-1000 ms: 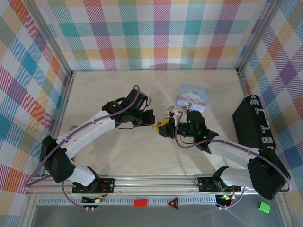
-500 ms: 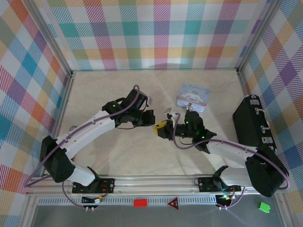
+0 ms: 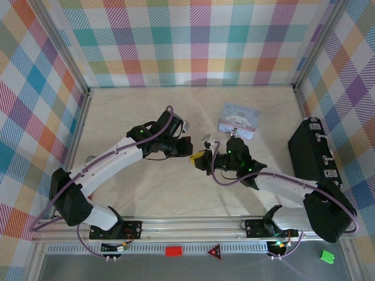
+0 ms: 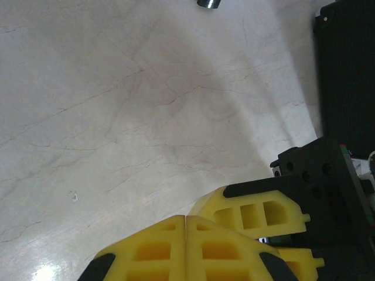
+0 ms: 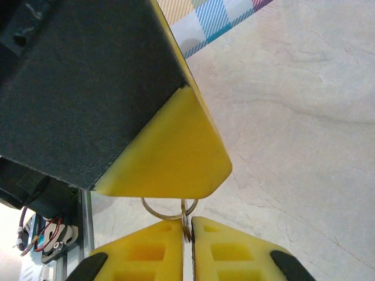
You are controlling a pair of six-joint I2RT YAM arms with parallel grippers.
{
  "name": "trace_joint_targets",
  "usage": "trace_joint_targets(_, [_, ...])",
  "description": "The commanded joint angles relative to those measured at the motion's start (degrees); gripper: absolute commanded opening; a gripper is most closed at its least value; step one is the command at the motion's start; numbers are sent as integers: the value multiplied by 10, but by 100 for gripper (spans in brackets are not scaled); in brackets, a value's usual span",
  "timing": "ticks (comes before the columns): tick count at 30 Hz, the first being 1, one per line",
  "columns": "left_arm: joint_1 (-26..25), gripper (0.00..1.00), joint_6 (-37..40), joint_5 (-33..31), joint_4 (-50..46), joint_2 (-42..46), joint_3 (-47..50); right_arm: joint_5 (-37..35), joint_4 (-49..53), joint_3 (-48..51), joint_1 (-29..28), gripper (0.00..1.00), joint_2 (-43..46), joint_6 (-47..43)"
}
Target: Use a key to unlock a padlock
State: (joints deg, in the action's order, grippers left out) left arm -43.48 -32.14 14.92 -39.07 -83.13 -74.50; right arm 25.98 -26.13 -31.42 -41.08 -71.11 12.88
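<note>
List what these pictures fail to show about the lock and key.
- The padlock: top view, too small, partly hidden by the right arm.
- The key: right wrist view, mostly hidden by the left fingers.
- A metal piece: left wrist view, cut off by the top edge.

From above and behind the arm bases, your top camera looks down on the whole table (image 3: pixel 117 117). Each wrist camera sits close behind its own fingers, facing the tabletop — both share the left gripper (image 4: pixel 186 234) and right gripper (image 5: pixel 187 234), tip to tip at mid-table.
</note>
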Motion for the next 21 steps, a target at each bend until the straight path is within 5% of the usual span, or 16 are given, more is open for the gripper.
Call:
trace_joint_targets(1, [-9, 0, 4, 9, -20, 13, -8, -7, -2, -19, -3, 11, -3, -11])
trace_joint_targets(9, [-9, 3, 2, -33, -18, 26, -3, -28, -7, -19, -3, 2, 9, 16])
trace_joint_targets(21, [21, 30, -6, -64, -3, 11, -41, 17, -59, -36, -5, 0, -73, 148])
